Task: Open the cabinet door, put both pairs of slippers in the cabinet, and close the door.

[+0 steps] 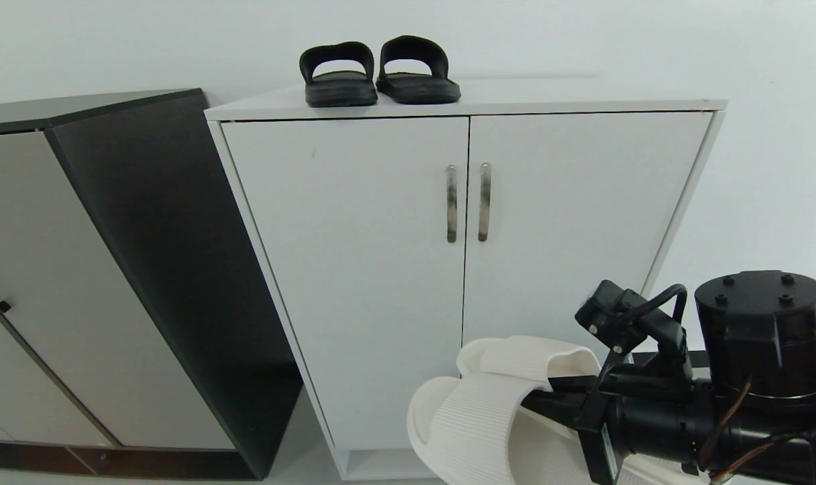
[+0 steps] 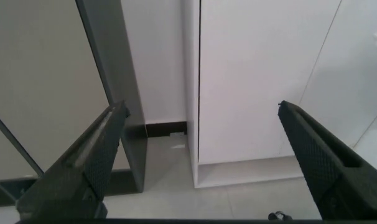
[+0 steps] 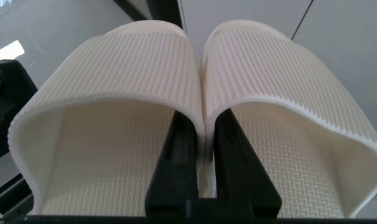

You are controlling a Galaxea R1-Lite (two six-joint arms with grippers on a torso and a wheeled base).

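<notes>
white slippers (image 1: 489,397): adjoining walls pinched between right gripper (image 3: 205,134) fingers (image 3: 176,162), low before cabinet (image 1: 354,269), heels hidden by arm | black slippers (image 1: 380,73): atop cabinet, doors shut | left gripper (image 2: 201,107): fingers released, facing cabinet's base

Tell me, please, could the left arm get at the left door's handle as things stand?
Probably yes: the left pincer is open and empty, facing the cabinet, and nothing stands before the handle; the white slippers hang lower right.
</notes>
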